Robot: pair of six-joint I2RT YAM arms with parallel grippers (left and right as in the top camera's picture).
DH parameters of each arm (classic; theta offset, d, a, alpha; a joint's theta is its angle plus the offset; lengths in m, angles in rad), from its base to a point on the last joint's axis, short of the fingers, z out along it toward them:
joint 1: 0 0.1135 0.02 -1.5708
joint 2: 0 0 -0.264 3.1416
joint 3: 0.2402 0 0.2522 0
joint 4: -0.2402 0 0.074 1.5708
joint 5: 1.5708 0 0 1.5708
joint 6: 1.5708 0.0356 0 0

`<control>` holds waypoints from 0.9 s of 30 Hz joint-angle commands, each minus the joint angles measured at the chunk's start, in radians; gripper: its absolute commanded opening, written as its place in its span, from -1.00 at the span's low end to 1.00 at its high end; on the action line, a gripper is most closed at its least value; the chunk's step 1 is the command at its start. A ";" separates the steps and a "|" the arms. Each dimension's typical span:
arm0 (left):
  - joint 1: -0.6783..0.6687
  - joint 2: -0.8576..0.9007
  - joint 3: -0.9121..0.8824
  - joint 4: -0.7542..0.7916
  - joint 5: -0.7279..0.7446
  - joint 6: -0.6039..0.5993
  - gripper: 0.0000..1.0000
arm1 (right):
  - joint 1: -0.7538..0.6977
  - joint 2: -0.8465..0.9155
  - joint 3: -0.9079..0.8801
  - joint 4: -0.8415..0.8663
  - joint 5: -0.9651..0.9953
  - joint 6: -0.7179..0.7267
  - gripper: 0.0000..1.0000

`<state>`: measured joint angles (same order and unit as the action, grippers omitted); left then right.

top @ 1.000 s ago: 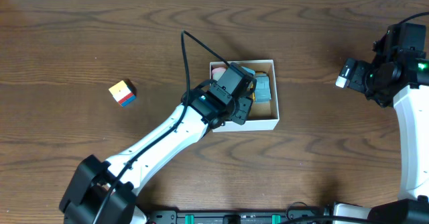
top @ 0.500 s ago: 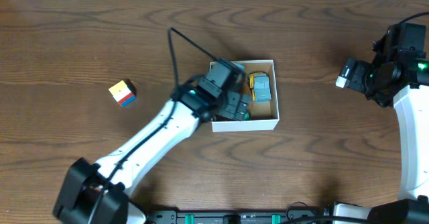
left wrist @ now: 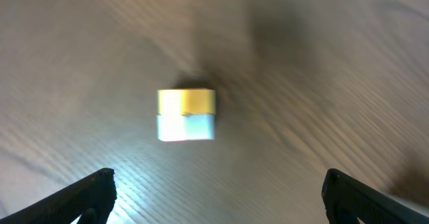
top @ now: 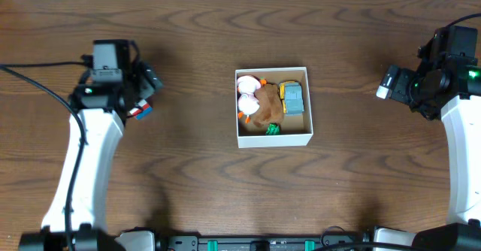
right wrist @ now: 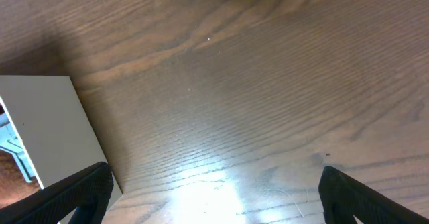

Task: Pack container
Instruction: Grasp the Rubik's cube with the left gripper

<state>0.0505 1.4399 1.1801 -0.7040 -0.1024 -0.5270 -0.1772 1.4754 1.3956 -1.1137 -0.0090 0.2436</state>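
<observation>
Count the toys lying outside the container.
1. A multicoloured cube lies on the table, left of the container and directly below the open left end effector. More could be hidden from the cameras.

You'll see a small block (left wrist: 186,115), yellow above and pale blue below, lying on the brown wooden table (left wrist: 322,70) ahead of the left jaws, centred between them and touching neither. The same wood grain runs ahead of the right jaws.
</observation>
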 commanded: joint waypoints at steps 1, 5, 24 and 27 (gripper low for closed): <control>0.053 0.093 0.004 0.007 0.039 -0.080 0.96 | 0.006 0.004 -0.004 -0.002 -0.007 -0.013 0.98; 0.097 0.201 0.004 0.026 0.039 -0.080 0.96 | 0.006 0.004 -0.004 -0.004 -0.007 -0.014 0.99; 0.135 0.428 0.004 0.144 0.129 0.014 0.96 | 0.006 0.004 -0.004 -0.003 -0.007 -0.014 0.99; 0.135 0.442 0.004 0.140 0.129 0.014 0.96 | 0.006 0.004 -0.003 -0.004 -0.007 -0.014 0.99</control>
<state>0.1833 1.8591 1.1801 -0.5602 0.0235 -0.5232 -0.1772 1.4757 1.3956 -1.1152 -0.0090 0.2440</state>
